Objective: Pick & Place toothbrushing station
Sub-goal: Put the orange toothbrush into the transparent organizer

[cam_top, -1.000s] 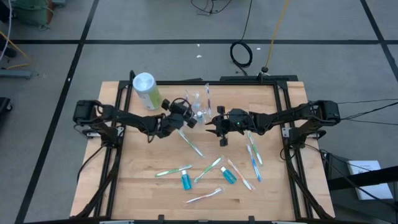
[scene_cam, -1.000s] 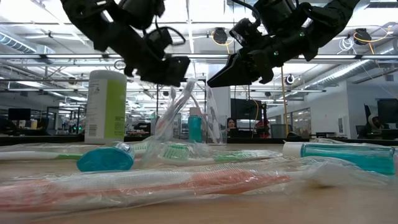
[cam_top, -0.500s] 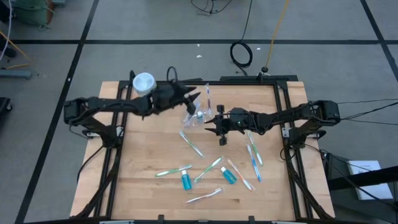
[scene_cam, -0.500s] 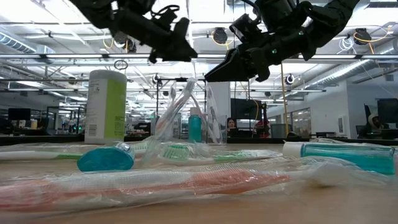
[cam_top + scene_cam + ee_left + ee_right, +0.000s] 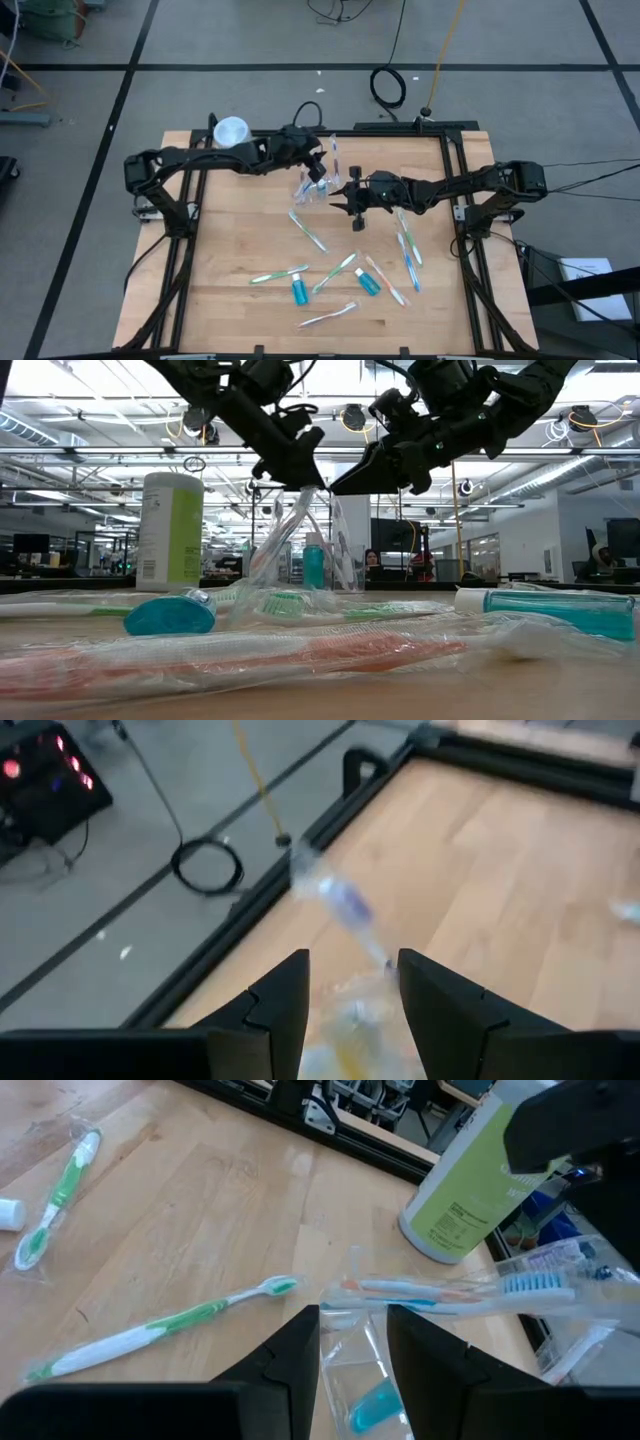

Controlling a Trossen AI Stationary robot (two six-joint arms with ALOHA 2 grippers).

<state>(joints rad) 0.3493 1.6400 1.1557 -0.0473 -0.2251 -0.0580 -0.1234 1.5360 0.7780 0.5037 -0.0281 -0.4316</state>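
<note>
Wrapped toothbrushes [image 5: 303, 229] and small blue tubes [image 5: 297, 290] lie scattered across the lower middle of the high view; above them, at centre, the right gripper [image 5: 346, 197] hovers with jaws parted, holding nothing. Just left of it stands the small clear plastic cup-like toothbrushing station [image 5: 314, 184], brushes upright; the left gripper [image 5: 320, 160] hangs over its top, jaws part open around the brush tips, beside the tall green white-lidded canister [image 5: 231, 133] at upper left.

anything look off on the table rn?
Yes. The clear cup near the table's far edge holds only a few brushes; most wrapped toothbrushes, like one green brush, and blue tubes lie scattered flat across the wood nearer the front. The green canister stands upright. Nothing looks broken.
</note>
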